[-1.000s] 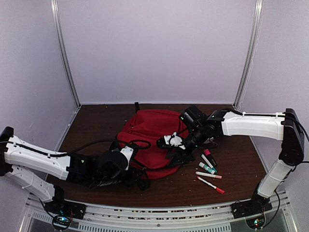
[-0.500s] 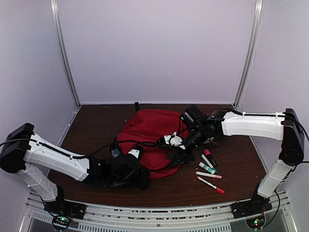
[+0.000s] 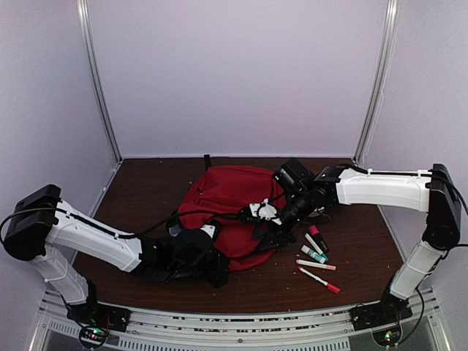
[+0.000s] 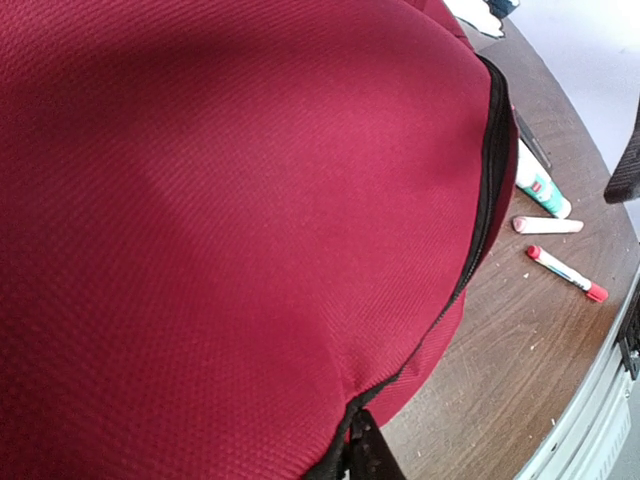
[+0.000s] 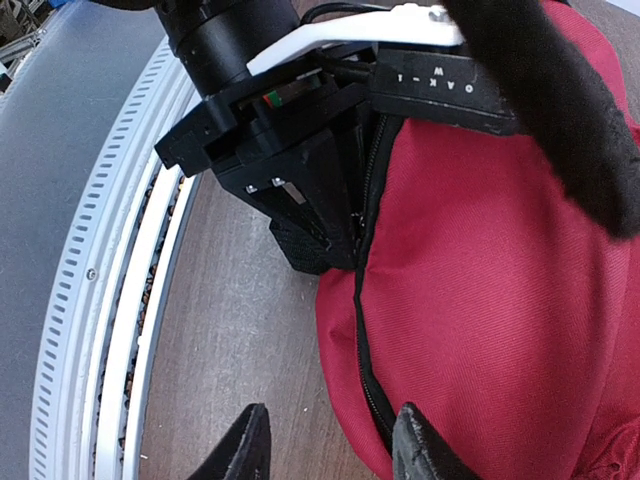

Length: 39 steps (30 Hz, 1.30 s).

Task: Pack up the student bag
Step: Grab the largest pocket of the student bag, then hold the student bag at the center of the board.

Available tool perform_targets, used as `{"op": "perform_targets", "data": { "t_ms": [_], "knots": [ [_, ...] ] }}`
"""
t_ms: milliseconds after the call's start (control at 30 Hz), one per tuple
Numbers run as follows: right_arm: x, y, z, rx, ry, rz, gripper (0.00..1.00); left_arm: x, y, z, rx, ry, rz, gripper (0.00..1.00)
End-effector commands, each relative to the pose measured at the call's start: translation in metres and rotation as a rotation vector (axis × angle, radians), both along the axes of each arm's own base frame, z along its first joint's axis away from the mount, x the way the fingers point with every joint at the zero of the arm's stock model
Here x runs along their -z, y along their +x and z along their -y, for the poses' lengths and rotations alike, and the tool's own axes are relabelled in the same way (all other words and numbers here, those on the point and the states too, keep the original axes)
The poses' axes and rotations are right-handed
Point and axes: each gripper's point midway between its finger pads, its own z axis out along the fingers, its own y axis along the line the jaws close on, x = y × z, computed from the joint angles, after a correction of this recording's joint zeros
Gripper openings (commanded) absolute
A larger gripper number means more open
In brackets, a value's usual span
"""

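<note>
A: Where do we put the student bag (image 3: 223, 194)?
B: Lying flat on the middle of the table (image 3: 142, 194), between both arms, red shell up. We log its zipper (image 5: 357, 330) as closed along the stretch we can see.
A: Jaws?
B: Right gripper (image 5: 335, 447): fingers apart and holding nothing. It sits at the bag's right near edge, one finger over fabric, the other over bare wood. Left gripper (image 3: 208, 257): against the bag's near edge, right on the zipper line. Its wrist view is nearly all red fabric, but its fingers are nearly shut; we cannot tell whether they're still moving.
A: The relation that matters?
B: The zipper's run. In the right wrist view it goes lengthwise from the left gripper toward the right jaws. It ends up between the fingers, close to the one over the fabric. So the seam lies along the right jaws' approach, not across it.
A: Nearer arm?
B: Left, we'd say, for the zipper's near end; it looks to be touching there. Right is nearer the red-capped marker (image 4: 567, 274) and the other pens, which lie just beside the bag on its right.
A: Our call on the next move?
B: Probably opening the bag: one arm pins fabric, the other drags along the seam. We'd judge nothing packed yet.
</note>
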Motion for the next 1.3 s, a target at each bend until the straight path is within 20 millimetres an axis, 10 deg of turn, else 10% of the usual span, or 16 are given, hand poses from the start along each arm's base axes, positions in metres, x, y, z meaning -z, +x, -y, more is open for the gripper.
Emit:
{"op": "perform_targets", "data": {
  "t_ms": [0, 333, 700, 1033, 1267],
  "knots": [
    [-0.001, -0.002, -0.001, -0.003, 0.015, -0.021, 0.42, -0.016, 0.002, 0.012, 0.029, -0.049, 0.015, 0.08],
    [0.000, -0.002, -0.005, 0.010, 0.019, -0.050, 0.42, -0.028, -0.001, -0.014, 0.034, 0.051, 0.049, 0.00],
    [0.013, -0.019, -0.026, -0.018, 0.098, 0.091, 0.48, -0.057, -0.047, 0.019, 0.422, -0.027, 0.053, 0.00],
    [0.025, -0.022, -0.043, 0.051, 0.108, 0.202, 0.53, -0.078, -0.048, 0.015, 0.444, -0.093, 0.094, 0.00],
    [0.033, -0.024, -0.053, 0.043, 0.083, 0.237, 0.40, -0.085, -0.044, 0.013, 0.436, -0.119, 0.101, 0.00]
  ]
}}
